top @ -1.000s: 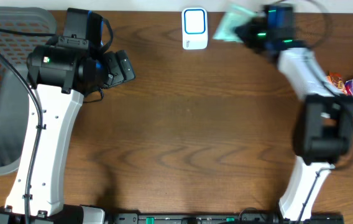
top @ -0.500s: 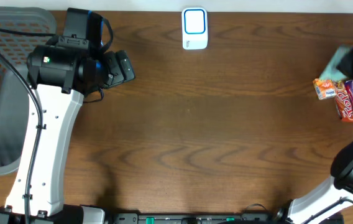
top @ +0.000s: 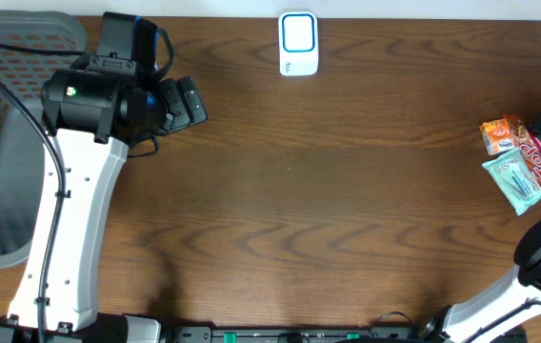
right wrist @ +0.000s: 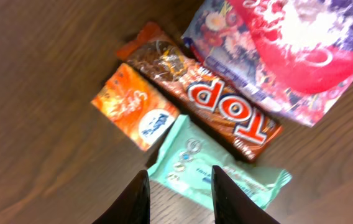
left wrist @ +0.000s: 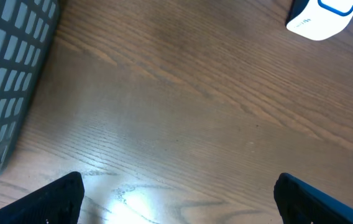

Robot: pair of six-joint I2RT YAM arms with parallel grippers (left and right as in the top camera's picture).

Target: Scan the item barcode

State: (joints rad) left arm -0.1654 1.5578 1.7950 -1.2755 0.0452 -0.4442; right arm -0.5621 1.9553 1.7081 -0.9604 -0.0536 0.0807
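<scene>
Moved: mint-green packet (top: 516, 181), held up near the scanner (top: 298, 43) at far centre a second ago, now lies flat at the right edge of the table (top: 347, 210), just beside an orange packet (top: 499, 133) and against a chocolate bar (top: 537, 157); pink bag (right wrist: 288, 50) behind them.
Right gripper (right wrist: 179, 199): above the mint-green packet, fingers parted, holding nothing.
Left gripper (left wrist: 176, 208): spread wide, empty, beside the mesh basket (top: 4, 143).

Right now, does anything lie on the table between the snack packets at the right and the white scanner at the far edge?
Nothing visible does. Between the teal packet and the scanner the overhead view shows only bare table. The left arm stands left of the scanner, off that path.
</scene>
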